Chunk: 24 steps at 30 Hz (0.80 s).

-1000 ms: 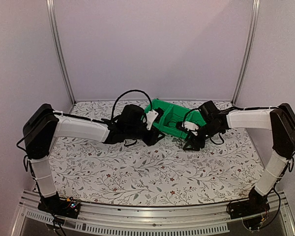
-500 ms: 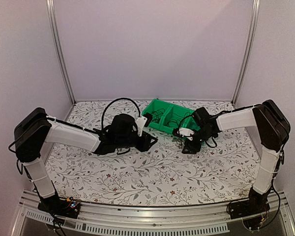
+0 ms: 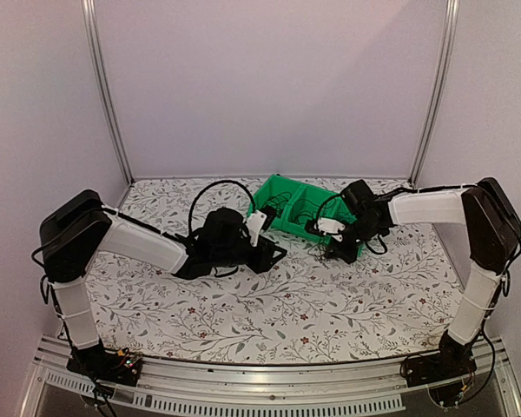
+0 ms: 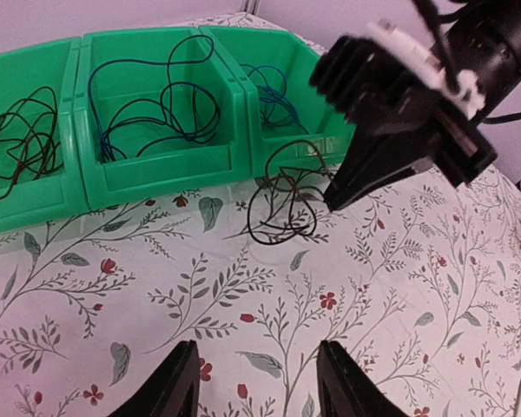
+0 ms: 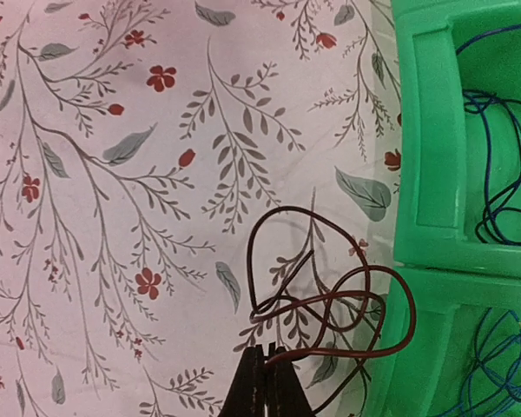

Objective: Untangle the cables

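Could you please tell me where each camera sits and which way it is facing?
Top external: above and behind the bases, looking down at the table; left arm and right arm in view.
Left wrist: low over the table, facing the green bins; the left fingers at the bottom, apart.
Right wrist: looking down on the dark brown cable; the right fingers shut on it.
Both wrist views share that cable and the bins.

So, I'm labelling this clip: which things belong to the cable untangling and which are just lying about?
Job: brown cable tangle on the table, right gripper shut on it; open left gripper; dark cable, blue cable and teal cable in the green bin.
Just there: floral table cover, black arm cables.
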Each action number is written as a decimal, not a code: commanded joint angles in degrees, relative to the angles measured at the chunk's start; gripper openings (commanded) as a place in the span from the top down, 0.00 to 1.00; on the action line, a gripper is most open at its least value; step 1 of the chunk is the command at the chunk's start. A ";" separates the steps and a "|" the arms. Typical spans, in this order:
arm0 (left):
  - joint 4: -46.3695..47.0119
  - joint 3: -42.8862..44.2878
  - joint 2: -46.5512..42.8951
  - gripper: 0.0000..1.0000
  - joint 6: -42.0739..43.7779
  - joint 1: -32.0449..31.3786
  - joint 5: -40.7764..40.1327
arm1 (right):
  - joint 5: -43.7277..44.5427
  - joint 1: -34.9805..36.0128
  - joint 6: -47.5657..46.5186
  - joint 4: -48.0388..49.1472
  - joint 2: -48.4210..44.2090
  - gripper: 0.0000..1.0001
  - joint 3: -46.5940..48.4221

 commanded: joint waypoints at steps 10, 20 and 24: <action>12.98 0.53 3.83 0.54 -0.63 -2.50 8.07 | -12.38 0.61 0.82 -13.87 -13.75 1.00 7.82; 22.73 0.98 6.70 0.44 -19.65 -0.02 14.24 | -11.97 1.14 1.38 -13.81 -13.57 1.00 8.05; 31.39 2.04 11.54 0.38 -31.99 2.82 20.73 | -11.10 1.70 1.14 -13.57 -13.99 1.00 7.77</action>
